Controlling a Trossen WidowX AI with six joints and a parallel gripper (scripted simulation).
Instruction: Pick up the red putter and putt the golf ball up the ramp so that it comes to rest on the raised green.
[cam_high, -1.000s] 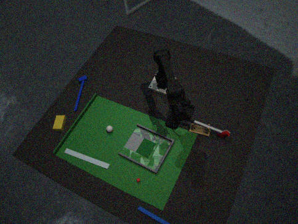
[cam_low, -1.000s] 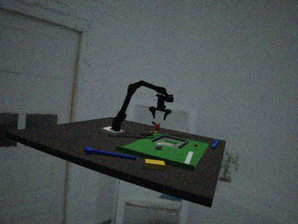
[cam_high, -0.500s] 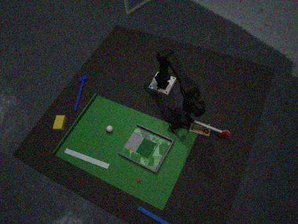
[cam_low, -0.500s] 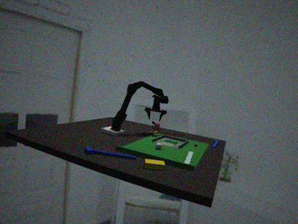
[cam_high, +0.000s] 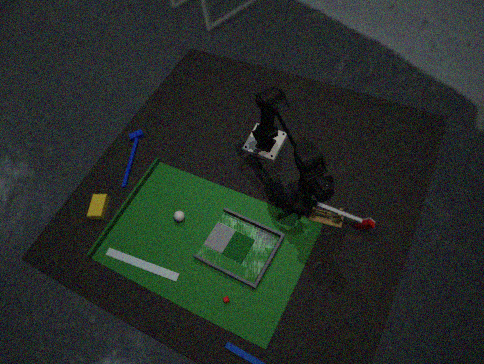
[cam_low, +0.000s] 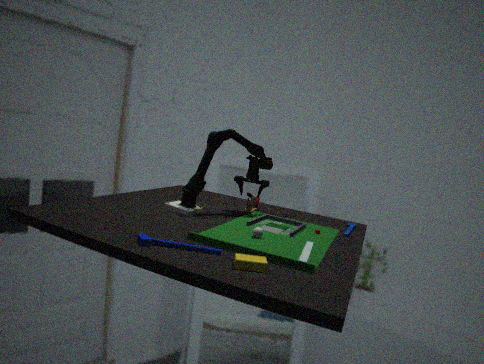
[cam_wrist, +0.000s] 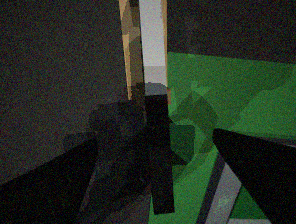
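The red putter has a red head (cam_high: 367, 224), a white shaft (cam_high: 342, 211) (cam_wrist: 153, 37) and a black grip (cam_wrist: 160, 155). It rests on a wooden stand (cam_high: 327, 219) (cam_wrist: 131, 55) beside the green mat's far corner. My gripper (cam_low: 250, 194) (cam_wrist: 156, 139) is open and points down above the putter, with the black grip between and below its fingertips in the wrist view. In the top view the arm hides the grip. The white golf ball (cam_high: 179, 216) (cam_low: 257, 232) lies on the mat (cam_high: 165, 190), in front of the grey ramp (cam_high: 219, 237). The dark green square (cam_high: 240, 247) lies behind the ramp, inside low grey walls.
A blue putter (cam_high: 131, 160) (cam_low: 180, 245) and a yellow block (cam_high: 97, 206) (cam_low: 251, 262) lie beyond the mat's raised edge. A white strip (cam_high: 142, 264) (cam_low: 306, 251) and a small red ball (cam_high: 226, 299) (cam_low: 317, 231) are on the mat. A blue bar (cam_high: 243, 353) (cam_low: 349, 230) lies beyond it.
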